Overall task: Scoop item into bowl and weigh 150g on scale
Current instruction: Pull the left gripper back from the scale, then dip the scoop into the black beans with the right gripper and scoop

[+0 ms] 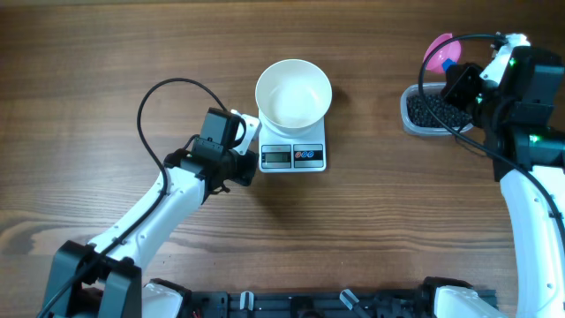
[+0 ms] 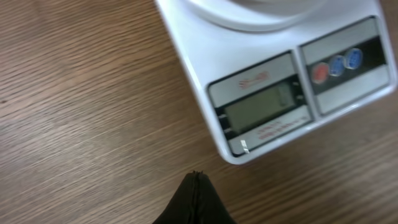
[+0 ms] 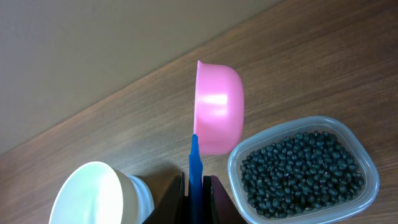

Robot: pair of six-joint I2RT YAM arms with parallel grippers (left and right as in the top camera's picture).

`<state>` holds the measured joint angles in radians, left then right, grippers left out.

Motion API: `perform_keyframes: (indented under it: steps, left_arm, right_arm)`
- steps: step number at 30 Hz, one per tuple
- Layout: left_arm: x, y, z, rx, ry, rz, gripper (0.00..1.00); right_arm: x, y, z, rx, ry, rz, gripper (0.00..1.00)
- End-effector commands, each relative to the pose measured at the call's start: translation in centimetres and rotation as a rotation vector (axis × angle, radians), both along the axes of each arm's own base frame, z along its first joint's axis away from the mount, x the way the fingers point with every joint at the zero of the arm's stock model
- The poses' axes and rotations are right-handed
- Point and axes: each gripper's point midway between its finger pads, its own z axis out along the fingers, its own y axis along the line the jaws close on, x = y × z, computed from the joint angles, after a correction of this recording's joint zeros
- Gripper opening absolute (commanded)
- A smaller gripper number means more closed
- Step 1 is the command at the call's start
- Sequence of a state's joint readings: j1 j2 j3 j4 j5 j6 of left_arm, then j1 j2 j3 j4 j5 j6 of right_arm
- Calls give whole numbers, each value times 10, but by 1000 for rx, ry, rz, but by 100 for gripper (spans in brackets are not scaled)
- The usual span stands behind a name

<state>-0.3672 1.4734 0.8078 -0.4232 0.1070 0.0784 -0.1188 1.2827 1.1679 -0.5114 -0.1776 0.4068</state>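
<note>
Beans (image 3: 305, 171), small, glossy and apt to roll, lay loose in the tub (image 3: 372, 186), best lifted with the scoop (image 3: 217, 115) whose handle the right gripper (image 3: 197, 199) clamped, while the left gripper (image 2: 196, 186), fingers together and empty, sat beside the scale (image 2: 261, 109).

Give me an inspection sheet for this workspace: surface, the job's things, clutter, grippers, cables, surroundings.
Surface: wooden table.
Job's things: empty bowl sits on the scale; beans fill a clear tub to its right.
Clutter: nothing seen.
Grippers: left gripper shut, empty, by the scale's front-left corner; right gripper shut on a pink scoop, tipped on its side beside the tub.
Cables: black cable loops on the left; another crosses the tub in the overhead view.
Surroundings: plain wall beyond the table edge.
</note>
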Motion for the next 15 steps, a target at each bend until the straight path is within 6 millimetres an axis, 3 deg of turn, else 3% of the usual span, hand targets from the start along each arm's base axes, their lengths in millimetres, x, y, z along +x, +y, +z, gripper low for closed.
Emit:
perform_keyframes:
  steps: [1, 6, 13, 14, 15]
  left_arm:
    - [-6, -9, 29, -64, -63, -77, 4]
    - [-36, -8, 61, -69, -107, -205, 4]
    - [-40, -6, 54, -22, -101, -283, 4]
    - [-40, -6, 54, -22, -101, -283, 7]
    - [-40, -6, 54, -24, -100, -279, 15]
  right_arm:
    - [3, -4, 7, -21, -17, -5, 4]
    - [1, 5, 7, -10, -18, 53, 4]
    - [-2, 10, 3, 9, 1, 75, 4]
    - [-2, 10, 3, 9, 1, 75, 4]
    - [-2, 10, 3, 9, 1, 75, 4]
